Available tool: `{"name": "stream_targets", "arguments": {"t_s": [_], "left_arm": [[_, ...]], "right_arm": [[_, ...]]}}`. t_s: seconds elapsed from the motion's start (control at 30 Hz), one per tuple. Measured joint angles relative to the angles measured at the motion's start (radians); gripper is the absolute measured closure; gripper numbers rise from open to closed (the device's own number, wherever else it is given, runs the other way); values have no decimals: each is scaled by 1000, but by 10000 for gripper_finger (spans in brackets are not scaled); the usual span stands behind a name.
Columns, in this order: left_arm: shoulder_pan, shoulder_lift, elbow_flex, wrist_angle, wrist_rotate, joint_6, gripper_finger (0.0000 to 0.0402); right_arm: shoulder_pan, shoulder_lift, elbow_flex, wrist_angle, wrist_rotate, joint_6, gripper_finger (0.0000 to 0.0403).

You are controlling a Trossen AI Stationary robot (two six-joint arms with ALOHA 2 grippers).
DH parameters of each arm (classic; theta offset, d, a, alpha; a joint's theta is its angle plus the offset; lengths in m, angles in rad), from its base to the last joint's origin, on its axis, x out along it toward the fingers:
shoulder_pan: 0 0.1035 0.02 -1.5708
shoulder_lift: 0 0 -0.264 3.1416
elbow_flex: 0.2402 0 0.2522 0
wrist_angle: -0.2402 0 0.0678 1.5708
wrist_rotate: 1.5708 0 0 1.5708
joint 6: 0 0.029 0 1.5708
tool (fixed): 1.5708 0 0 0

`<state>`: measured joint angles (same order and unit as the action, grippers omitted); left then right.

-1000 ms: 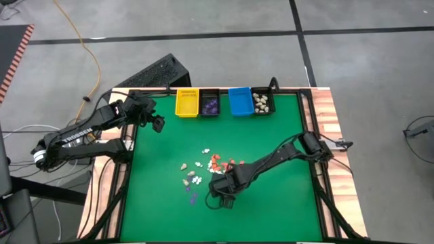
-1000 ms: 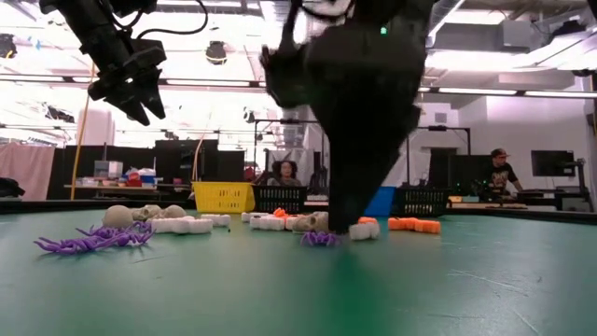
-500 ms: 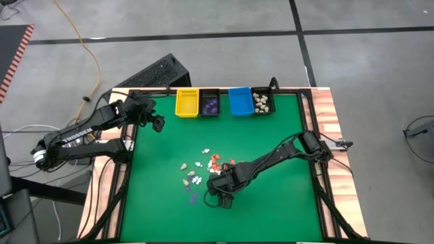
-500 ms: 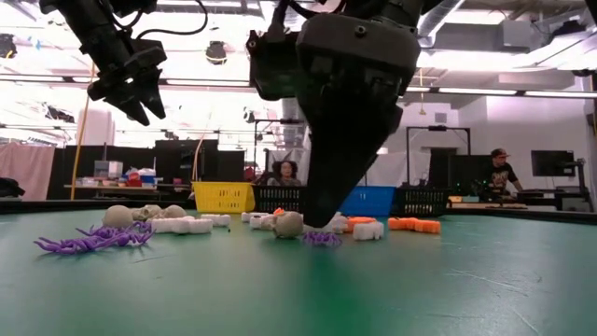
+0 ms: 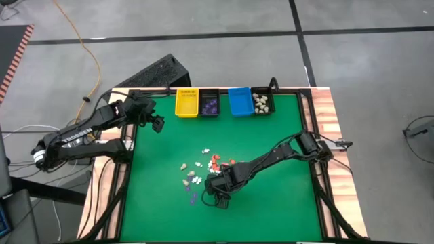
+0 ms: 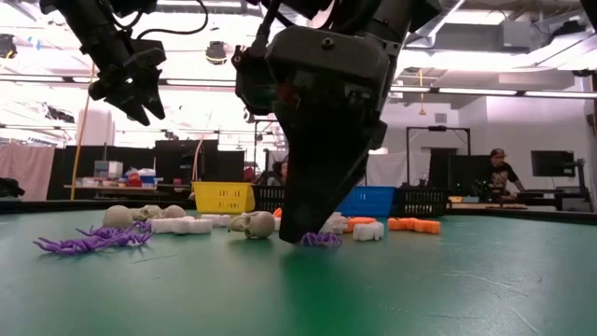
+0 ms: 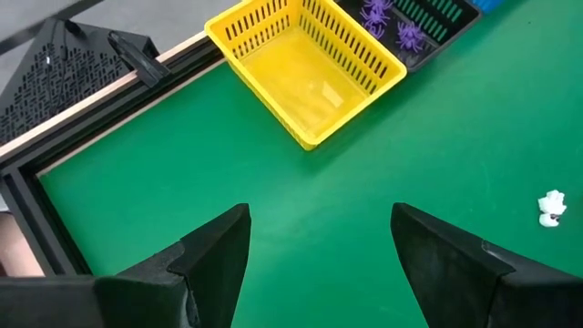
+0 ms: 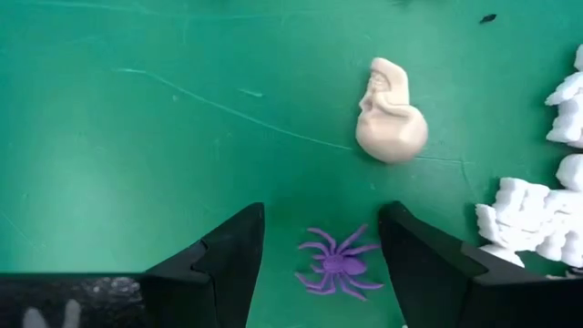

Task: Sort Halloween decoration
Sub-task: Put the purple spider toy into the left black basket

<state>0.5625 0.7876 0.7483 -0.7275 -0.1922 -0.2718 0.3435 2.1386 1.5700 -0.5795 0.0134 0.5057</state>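
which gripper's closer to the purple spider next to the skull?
Right. The right gripper is down over the purple spider, which lies between its open jaws, beside the cream skull. The left gripper hangs open by the yellow bin, far across the mat.

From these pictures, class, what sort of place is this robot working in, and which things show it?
Probably a robotics lab or workshop. The green table stands on a bare grey floor crossed by an orange cable, and the low view shows a large open room with ceiling lights, monitors and a person at a desk.

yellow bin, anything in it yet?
Empty. The left wrist view shows the yellow bin with a bare floor; purple spiders sit in the neighbouring black bin.
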Motion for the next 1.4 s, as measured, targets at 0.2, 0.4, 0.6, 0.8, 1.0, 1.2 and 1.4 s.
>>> {"name": "stream_targets", "arguments": {"t_s": [0.2, 0.4, 0.6, 0.8, 1.0, 1.2, 1.4], "left_arm": [[0, 0, 0, 0, -6, 1, 145], [0, 0, 0, 0, -7, 2, 145], [0, 0, 0, 0, -7, 2, 145], [0, 0, 0, 0, -7, 15, 145], [0, 0, 0, 0, -7, 17, 145], [0, 0, 0, 0, -6, 18, 145], [0, 0, 0, 0, -6, 24, 145]], "right_arm": [[1, 2, 0, -41, 23, 24, 224], [0, 3, -2, -47, 20, 32, 331], [0, 4, -2, -42, 15, 30, 388], [-9, 11, 62, -97, 12, 7, 389], [-27, 13, 153, -204, 19, -31, 389], [-25, 10, 205, -239, 28, -15, 384], [19, 11, 205, -278, 26, 59, 270]]}}
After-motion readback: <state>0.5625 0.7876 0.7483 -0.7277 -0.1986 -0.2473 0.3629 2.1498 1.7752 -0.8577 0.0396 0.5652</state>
